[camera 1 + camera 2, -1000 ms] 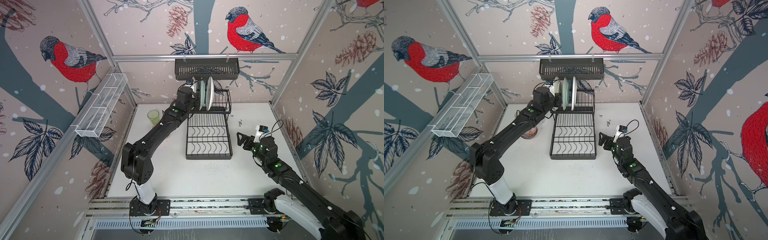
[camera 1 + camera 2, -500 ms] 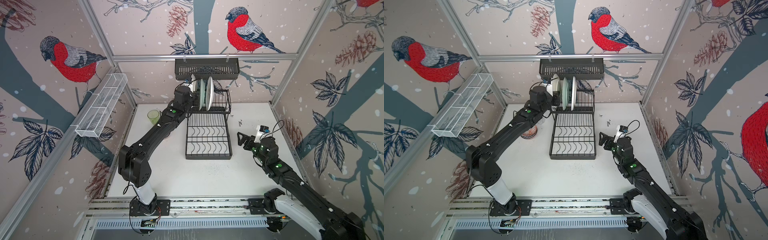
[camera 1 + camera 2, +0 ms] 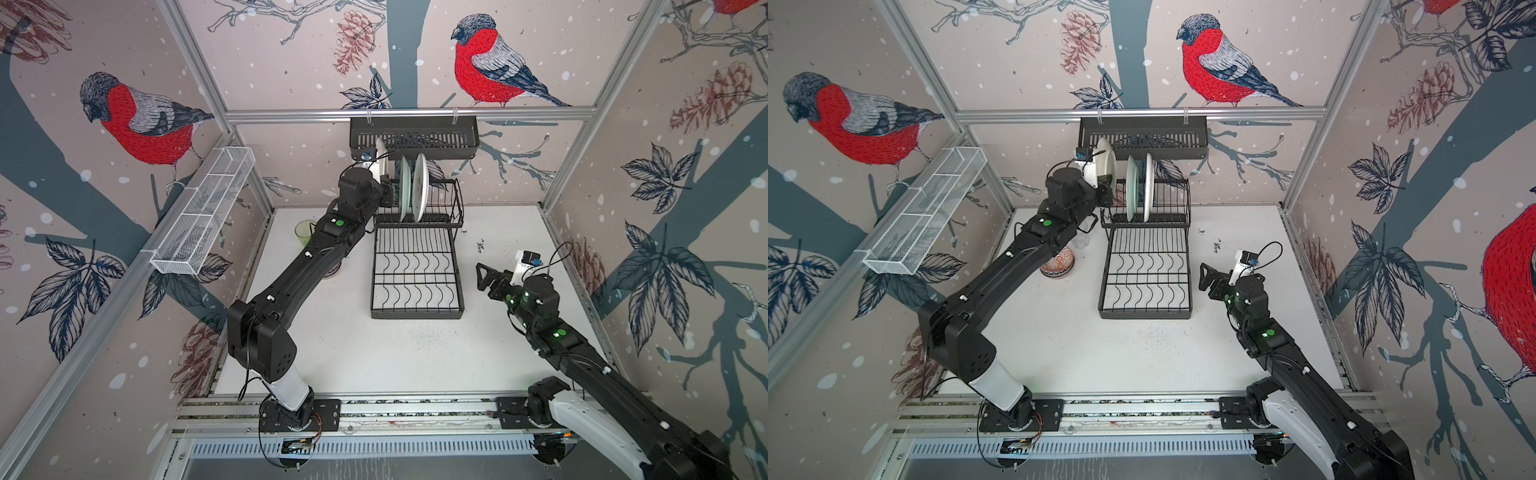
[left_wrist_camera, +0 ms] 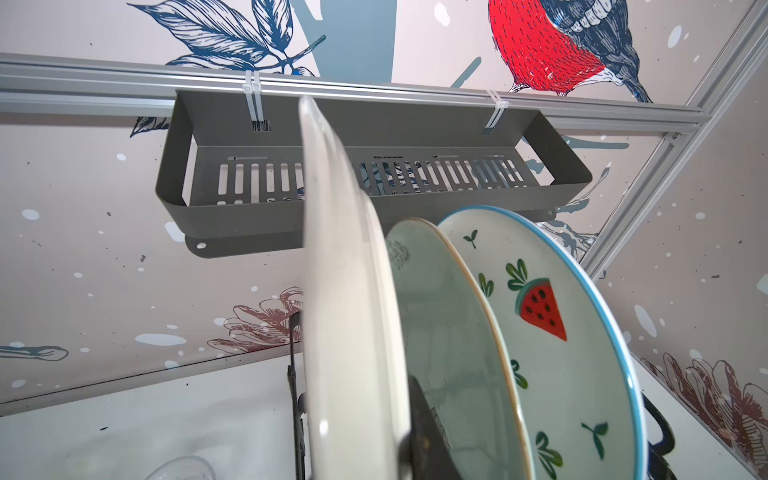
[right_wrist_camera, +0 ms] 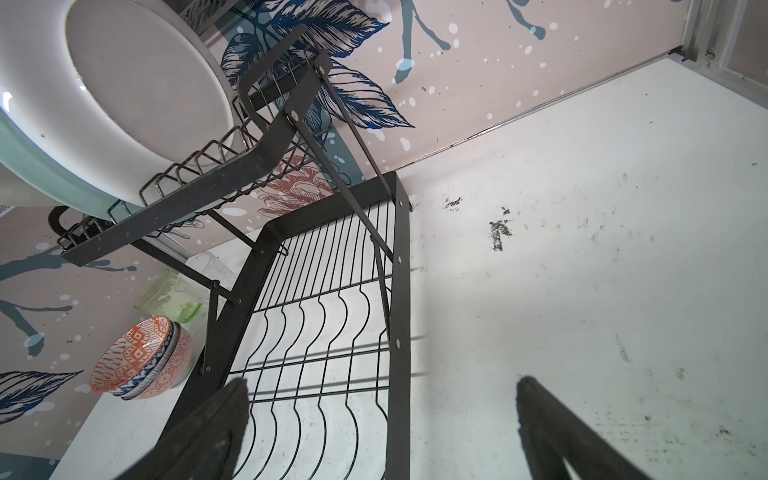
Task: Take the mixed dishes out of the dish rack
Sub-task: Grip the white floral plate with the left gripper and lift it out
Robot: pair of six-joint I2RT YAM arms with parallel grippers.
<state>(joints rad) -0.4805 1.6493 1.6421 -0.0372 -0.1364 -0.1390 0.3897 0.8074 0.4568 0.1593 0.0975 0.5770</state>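
The left gripper (image 3: 1105, 188) is pinched almost closed on the lower rim of the white plate (image 3: 1106, 166). The plate stands on edge, its faces turned toward the table's left and right sides. It sits higher than its neighbours, at the left end of the dish rack's (image 3: 417, 315) raised plate holder by the table's back edge. Its top rim comes right up by the left end of the black slotted basket (image 3: 415, 139) hung on the back rail (image 3: 291, 114); whether they touch I cannot tell.

Just to its right the mint plate (image 3: 404, 193) and the watermelon plate (image 3: 420, 187) stand upright in their slots. Left of the rack, toward the back left corner, are a green tumbler (image 3: 304, 232), a clear tumbler (image 5: 218, 266) and stacked patterned bowls (image 3: 1059, 264). The left arm (image 3: 299, 282) reaches over them.

The table (image 3: 374, 353) in front of the rack lies open. The right gripper (image 3: 481, 277) hovers spread wide, holding nothing, just right of the rack's flat grid.
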